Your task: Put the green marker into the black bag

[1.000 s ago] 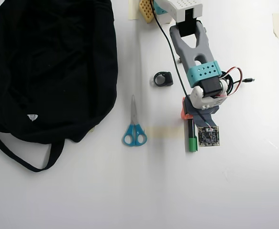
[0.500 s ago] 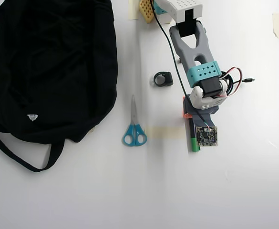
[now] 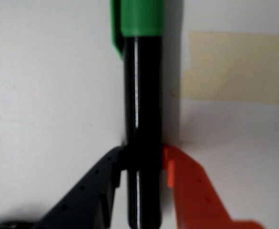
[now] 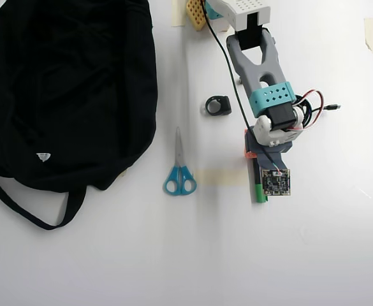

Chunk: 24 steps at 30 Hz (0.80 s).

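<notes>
The green marker [image 3: 141,90] has a black barrel and a green cap and runs up the middle of the wrist view. My gripper [image 3: 141,155] is shut on the barrel, dark finger [image 3: 98,186] on the left and orange finger [image 3: 187,186] on the right. In the overhead view the gripper [image 4: 256,171] is right of centre. The marker's green end [image 4: 261,195] and part of its black barrel show beside the wrist camera board. The black bag [image 4: 65,89] lies at the upper left, well apart from the gripper, with its strap looping toward the bottom left.
Blue-handled scissors [image 4: 179,172] lie between the bag and the arm. A small black object [image 4: 218,105] sits left of the arm. A beige tape patch [image 4: 221,177] is stuck beside the marker, also seen in the wrist view as tape [image 3: 234,67].
The wrist camera board has shifted a little up and left over the marker, covering more of its green end. The cap has nudged slightly right. Bag and scissors are unmoved.
</notes>
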Tool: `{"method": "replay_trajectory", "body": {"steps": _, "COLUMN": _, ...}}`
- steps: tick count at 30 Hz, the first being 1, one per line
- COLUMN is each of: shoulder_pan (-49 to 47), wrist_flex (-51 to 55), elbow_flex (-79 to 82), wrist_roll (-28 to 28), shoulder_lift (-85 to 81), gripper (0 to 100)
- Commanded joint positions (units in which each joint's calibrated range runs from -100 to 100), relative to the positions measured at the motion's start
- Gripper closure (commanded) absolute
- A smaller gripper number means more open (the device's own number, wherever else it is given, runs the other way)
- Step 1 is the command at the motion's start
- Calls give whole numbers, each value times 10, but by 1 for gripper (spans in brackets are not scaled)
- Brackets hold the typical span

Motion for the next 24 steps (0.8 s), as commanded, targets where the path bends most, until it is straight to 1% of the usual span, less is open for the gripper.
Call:
{"method": "replay_trajectory", "body": {"steps": 1, "shoulder_pan": 0, "wrist_flex": 3, "elbow_flex": 2, "wrist_roll": -2, "shoulder_lift": -2, "gripper": 98}}
{"method": "replay_trajectory", "body": {"steps": 6, "shoulder_pan": 0, "wrist_flex": 16, "elbow_flex": -6, "wrist_roll": -2, "shoulder_lift": -11, "gripper": 98}}
{"method": "replay_trajectory", "body": {"steps": 15, "shoulder_pan": -6, "wrist_flex": 71, "elbow_flex": -64, "wrist_roll": -9, "shoulder_lift": -10, "gripper": 98}}
{"method": "replay_trajectory", "body": {"steps": 24, "shoulder_pan": -5, "wrist_flex": 96, "elbow_flex": -110, "wrist_roll": -9, "shoulder_lift": -10, "gripper": 98}}
